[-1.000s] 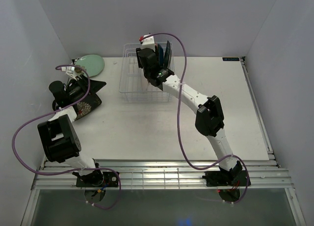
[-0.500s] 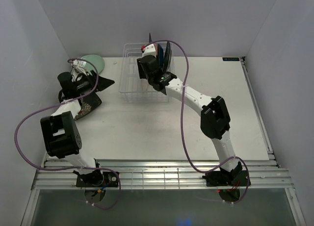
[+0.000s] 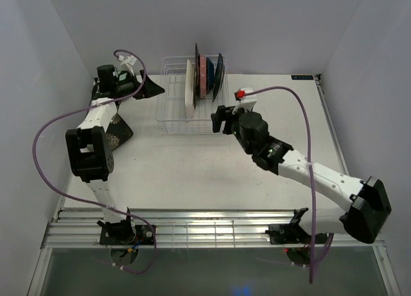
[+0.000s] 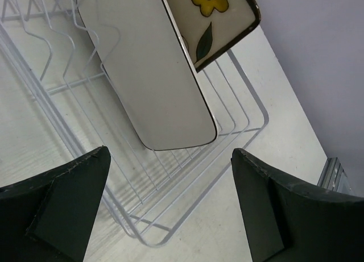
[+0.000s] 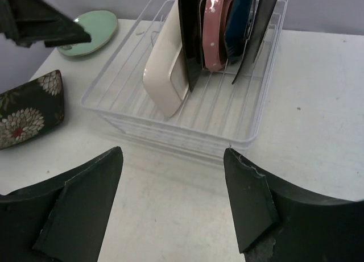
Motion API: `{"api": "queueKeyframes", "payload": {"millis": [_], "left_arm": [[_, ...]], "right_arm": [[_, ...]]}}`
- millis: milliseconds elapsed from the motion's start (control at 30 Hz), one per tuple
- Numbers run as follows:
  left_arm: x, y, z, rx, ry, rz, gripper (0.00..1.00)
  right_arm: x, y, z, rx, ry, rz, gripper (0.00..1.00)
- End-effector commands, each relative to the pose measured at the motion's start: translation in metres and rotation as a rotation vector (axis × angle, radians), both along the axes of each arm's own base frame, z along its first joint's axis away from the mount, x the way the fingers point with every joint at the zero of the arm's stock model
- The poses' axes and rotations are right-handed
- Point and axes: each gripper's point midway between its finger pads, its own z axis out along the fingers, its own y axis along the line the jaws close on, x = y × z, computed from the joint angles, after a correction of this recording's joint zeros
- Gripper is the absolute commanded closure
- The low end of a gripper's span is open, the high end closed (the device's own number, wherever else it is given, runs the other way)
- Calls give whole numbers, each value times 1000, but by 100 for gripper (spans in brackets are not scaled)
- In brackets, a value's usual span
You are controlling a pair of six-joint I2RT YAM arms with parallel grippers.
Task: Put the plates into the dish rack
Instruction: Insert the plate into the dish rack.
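I am hovering the left gripper (image 4: 170,154) and right gripper (image 5: 172,154), both spread and empty, beside the dish rack (image 5: 165,134); the floral plate (image 5: 25,111) left of it probably needs an edge pinch.

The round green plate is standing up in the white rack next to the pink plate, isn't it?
Not quite. The round green plate is lying flat on the table, outside the white rack. The pink plate does stand up in the rack. The right wrist view shows this.
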Motion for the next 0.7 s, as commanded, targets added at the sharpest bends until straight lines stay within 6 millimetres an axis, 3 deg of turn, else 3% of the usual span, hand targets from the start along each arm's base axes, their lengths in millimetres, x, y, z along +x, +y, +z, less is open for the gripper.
{"api": "queueKeyframes", "payload": {"millis": [0, 33, 67, 100, 133, 167, 233, 267, 400, 467, 667], "left_arm": [[8, -25, 5, 53, 28, -15, 2], [16, -31, 7, 55, 31, -20, 2], [21, -34, 5, 61, 38, -13, 2], [21, -52, 5, 65, 40, -39, 2], [23, -56, 4, 70, 50, -38, 2], [30, -60, 4, 74, 42, -36, 2], [33, -71, 3, 68, 49, -46, 2], [36, -75, 7, 66, 37, -49, 2], [45, -100, -10, 79, 68, -63, 4], [48, -108, -19, 99, 86, -54, 5], [64, -109, -29, 125, 95, -9, 6]], "right_arm": [[-25, -14, -12, 74, -23, 2, 22], [-31, -21, -15, 91, -21, 1, 22], [-42, -30, -4, 149, -36, 2, 22], [-47, -35, -5, 174, -44, 6, 22], [-55, -43, -28, 159, -22, 7, 22], [-64, -52, -18, 203, -48, 13, 21], [-72, -62, -26, 204, -51, 13, 22], [-76, -70, -19, 219, -65, 3, 22], [-86, -85, -24, 211, -55, -9, 22], [-89, -92, -27, 214, -59, -19, 21], [-97, -104, -26, 235, -72, -29, 21]]}}
